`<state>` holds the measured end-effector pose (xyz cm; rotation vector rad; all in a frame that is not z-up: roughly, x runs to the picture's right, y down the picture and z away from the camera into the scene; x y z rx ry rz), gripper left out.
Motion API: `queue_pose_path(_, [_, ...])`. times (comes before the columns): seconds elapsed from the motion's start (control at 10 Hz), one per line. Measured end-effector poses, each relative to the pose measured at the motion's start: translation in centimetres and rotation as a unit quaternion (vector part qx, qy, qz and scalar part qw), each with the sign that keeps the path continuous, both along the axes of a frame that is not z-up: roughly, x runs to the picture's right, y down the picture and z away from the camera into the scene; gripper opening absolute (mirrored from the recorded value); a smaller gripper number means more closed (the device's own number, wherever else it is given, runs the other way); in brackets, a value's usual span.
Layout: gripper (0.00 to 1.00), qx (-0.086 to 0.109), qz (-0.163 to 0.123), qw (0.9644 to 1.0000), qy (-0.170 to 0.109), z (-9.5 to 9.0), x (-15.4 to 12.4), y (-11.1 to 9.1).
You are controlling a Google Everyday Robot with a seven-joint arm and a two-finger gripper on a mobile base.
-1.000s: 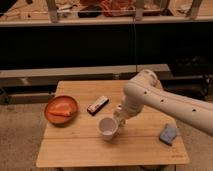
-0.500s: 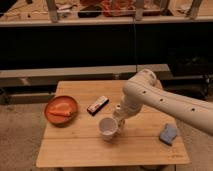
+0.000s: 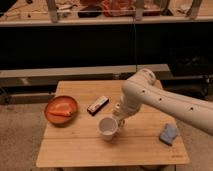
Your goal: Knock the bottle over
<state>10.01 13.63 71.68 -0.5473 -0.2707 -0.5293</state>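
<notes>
Camera view: one cup (image 3: pixel 107 128), closed hand (image 3: pixel 120 121) beside it

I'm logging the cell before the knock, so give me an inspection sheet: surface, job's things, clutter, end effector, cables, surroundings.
Surface: light wooden slatted table, level.
Job's things: round white cup, in plain view beside the hand.
Clutter: orange bowl holding orange food; dark rectangular packet; blue sponge.
End effector: shut, low beside the cup.
Cables: a thin dark one hanging behind the table.
Surroundings: dark shelving behind the table.
</notes>
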Motion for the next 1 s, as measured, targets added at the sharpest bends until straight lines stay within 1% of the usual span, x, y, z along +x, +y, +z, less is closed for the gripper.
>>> queue_pose_path(1.0, [0.00, -0.002, -0.016, 0.9997, -0.021, 0.18, -0.22, 0.06])
